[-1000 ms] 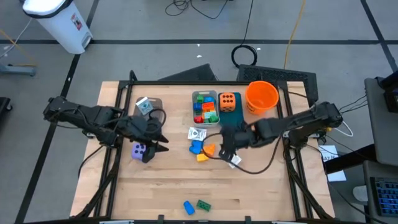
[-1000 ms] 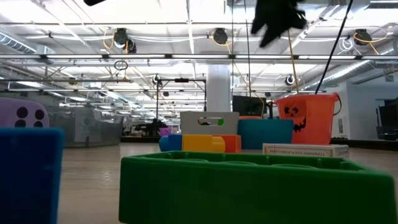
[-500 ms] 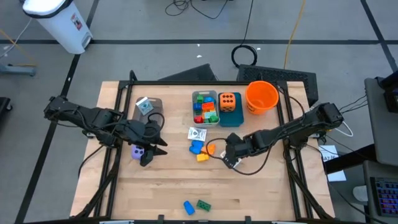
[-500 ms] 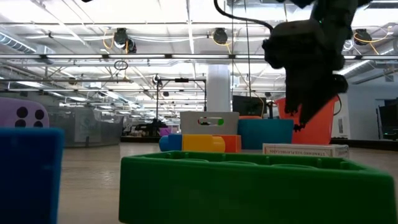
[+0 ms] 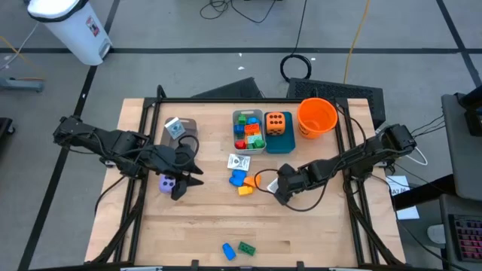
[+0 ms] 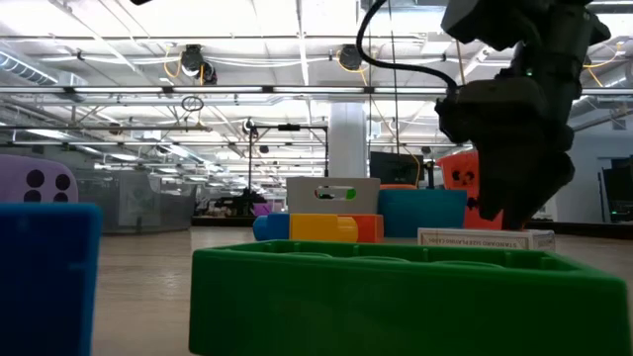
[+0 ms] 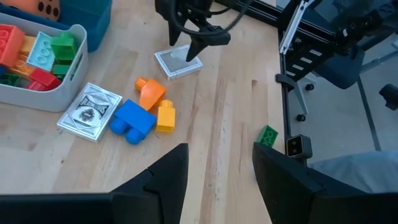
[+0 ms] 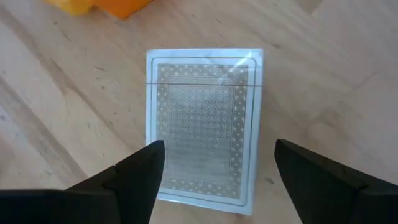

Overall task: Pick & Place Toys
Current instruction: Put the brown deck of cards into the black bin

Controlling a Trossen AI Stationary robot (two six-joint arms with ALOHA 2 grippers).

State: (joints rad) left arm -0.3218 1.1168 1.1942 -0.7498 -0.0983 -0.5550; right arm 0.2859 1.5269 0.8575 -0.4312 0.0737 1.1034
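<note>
While the right gripper (image 8: 211, 180) hangs low over a white printed packet (image 8: 204, 127) lying flat on the wooden table (image 5: 316, 233), its two fingers (image 8: 134, 177) stand spread wide, one on each long side of the packet and not yet touching it. The packet sits near the table's middle, just beside a small cluster of loose bricks: an orange brick (image 7: 149, 92), a yellow brick (image 7: 165, 116) and a blue brick (image 7: 133, 121), with a second white packet (image 7: 91, 111) next to them. Behind these stand the grey bin (image 5: 235, 145) holding sorted bricks, the teal bin (image 5: 285, 144) holding an orange black-dotted die (image 5: 276, 123), and the orange bucket (image 5: 316, 117).

Across the table, the left gripper (image 5: 181, 181) waits with its fingers partly apart above a purple white-dotted die (image 5: 167, 182); it does not grip that die. Two more bricks, blue (image 5: 227, 250) and green (image 5: 246, 248), lie near the front edge.

The step in hand looks to be the pick-up of the flat packet. A clean grasp would likely call for keeping the jaws centred and square to the long edges, lowering until the tips nearly meet the wood, then closing gently; a thin, slick box could skid or tip if caught off-centre
</note>
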